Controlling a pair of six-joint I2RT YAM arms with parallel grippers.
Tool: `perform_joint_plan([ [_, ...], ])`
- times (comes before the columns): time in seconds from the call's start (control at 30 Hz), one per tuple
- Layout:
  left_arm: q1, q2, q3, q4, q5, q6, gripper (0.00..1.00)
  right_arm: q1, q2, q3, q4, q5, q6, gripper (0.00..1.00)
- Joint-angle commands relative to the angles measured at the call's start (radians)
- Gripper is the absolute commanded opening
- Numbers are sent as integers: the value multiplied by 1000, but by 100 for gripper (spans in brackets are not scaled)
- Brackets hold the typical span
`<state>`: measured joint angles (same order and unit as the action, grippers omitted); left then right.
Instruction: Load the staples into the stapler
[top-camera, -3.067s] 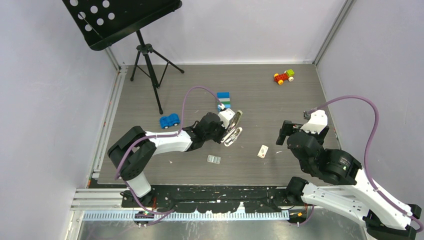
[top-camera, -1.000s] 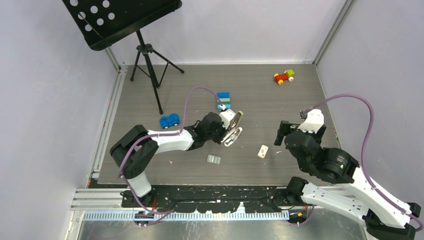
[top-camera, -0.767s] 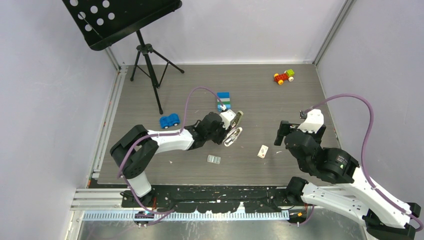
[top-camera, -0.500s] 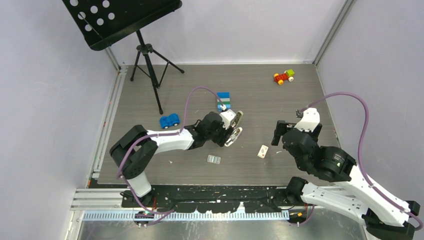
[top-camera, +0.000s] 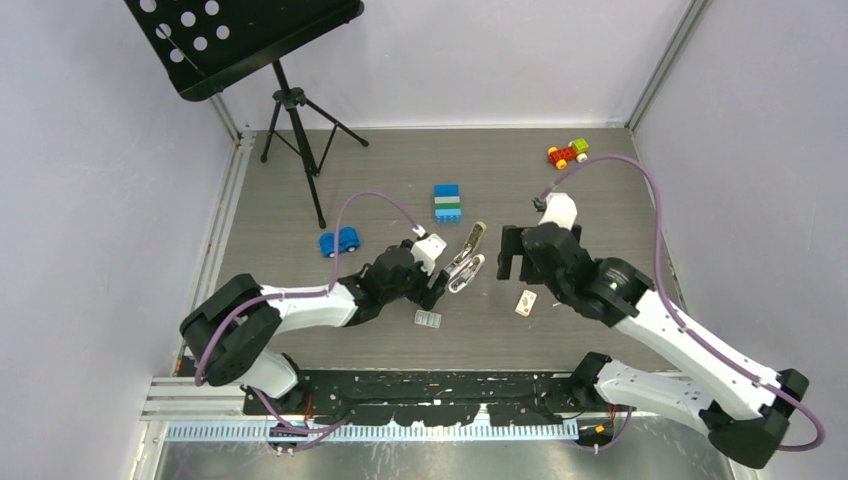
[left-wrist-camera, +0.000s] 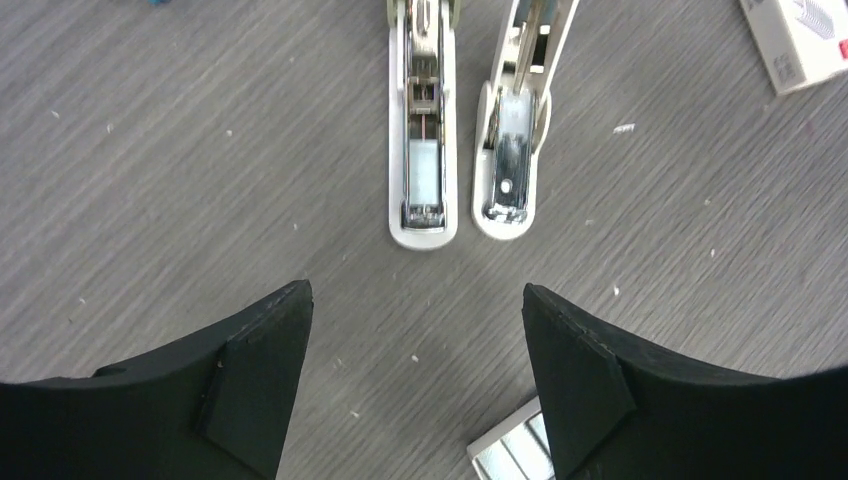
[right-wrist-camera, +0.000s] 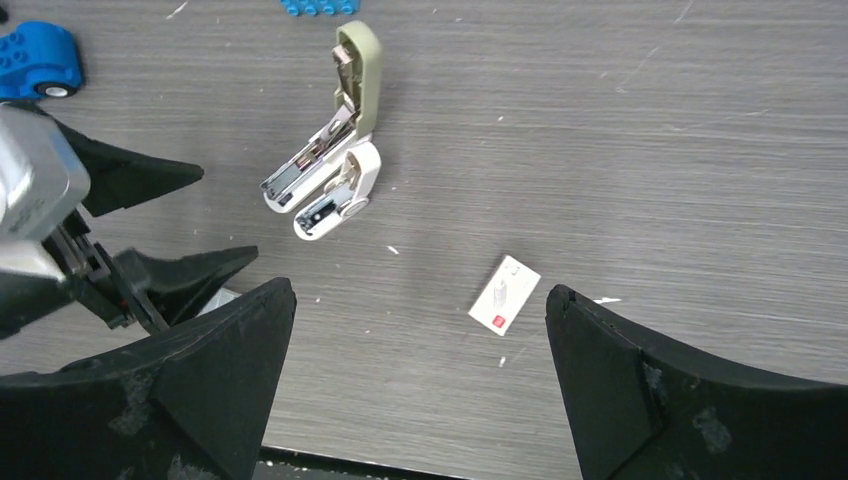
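Note:
The stapler (top-camera: 465, 260) lies swung open on the table, its beige top (right-wrist-camera: 361, 70) tipped back and its white base (right-wrist-camera: 340, 195) beside the metal magazine. In the left wrist view both halves (left-wrist-camera: 423, 150) lie side by side just beyond my fingers. The staples (top-camera: 428, 319), a small silvery strip, lie near the front edge, and one corner shows beside my right finger (left-wrist-camera: 508, 455). My left gripper (top-camera: 437, 289) (left-wrist-camera: 415, 300) is open and empty, a short way from the stapler's near end. My right gripper (top-camera: 512, 264) (right-wrist-camera: 420, 290) is open and empty, hovering just right of the stapler.
A tiny white red-marked box (top-camera: 526, 303) (right-wrist-camera: 505, 294) lies right of the stapler. A blue toy car (top-camera: 339, 241), a blue-green block stack (top-camera: 447, 201), a red-yellow toy car (top-camera: 567, 153) and a music stand's tripod (top-camera: 300, 130) stand farther back.
My left gripper has opened and drawn back from the stapler toward the near edge. The right arm has swung left and forward, close to the stapler.

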<state>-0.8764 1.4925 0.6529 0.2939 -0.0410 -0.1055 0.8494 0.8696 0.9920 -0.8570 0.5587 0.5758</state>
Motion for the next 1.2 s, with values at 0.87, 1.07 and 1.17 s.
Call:
perform_joint_plan([
  [0.87,5,243,-165,683,1,74,43,-482,583,85,609,-696,-50,74],
  [1.07,5,256,-170,683,3,74,36,-483,640,86,630,-729,-42,68],
  [1.17,5,259,-169,683,5,73,34,-483,655,76,636,-733,-39,66],
])
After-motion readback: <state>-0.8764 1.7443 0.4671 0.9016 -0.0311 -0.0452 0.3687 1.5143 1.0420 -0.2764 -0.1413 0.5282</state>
